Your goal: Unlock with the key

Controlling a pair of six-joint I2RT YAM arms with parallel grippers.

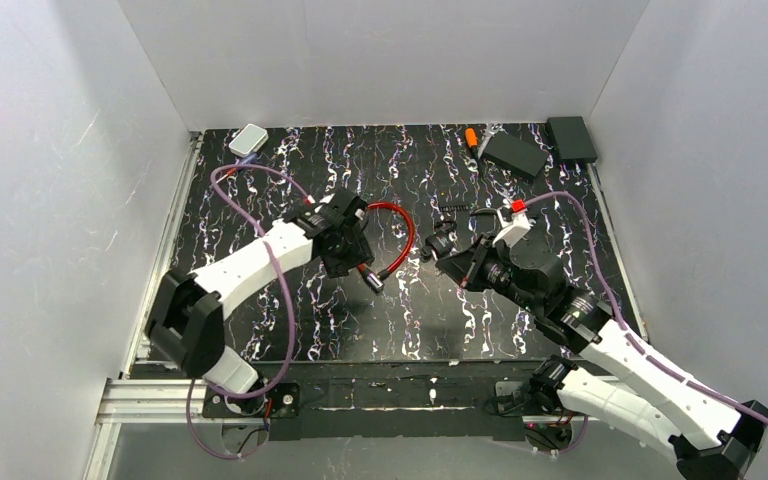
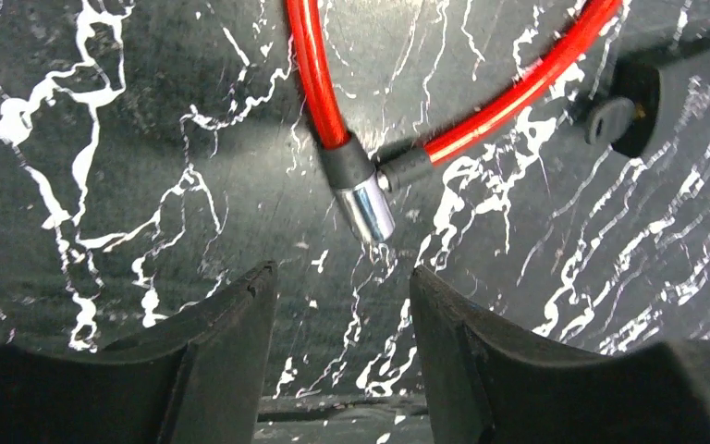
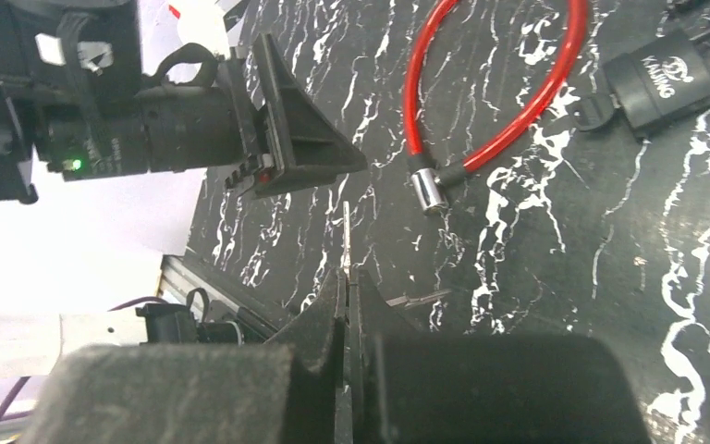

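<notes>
Presently the right gripper (image 3: pixel 348 277), pinched tight on the thin key (image 3: pixel 346 231) whose blade runs straight up-frame, has a black object off at upper right, nearer this arm than the other, while the left gripper (image 2: pixel 344 296) stands wide below the silver lock.

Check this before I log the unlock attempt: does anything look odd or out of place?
No: the red cable's other end is plugged into the side of the silver lock, so the lock looks still closed. The right gripper pinches a key; the left gripper hangs open near the lock.
</notes>
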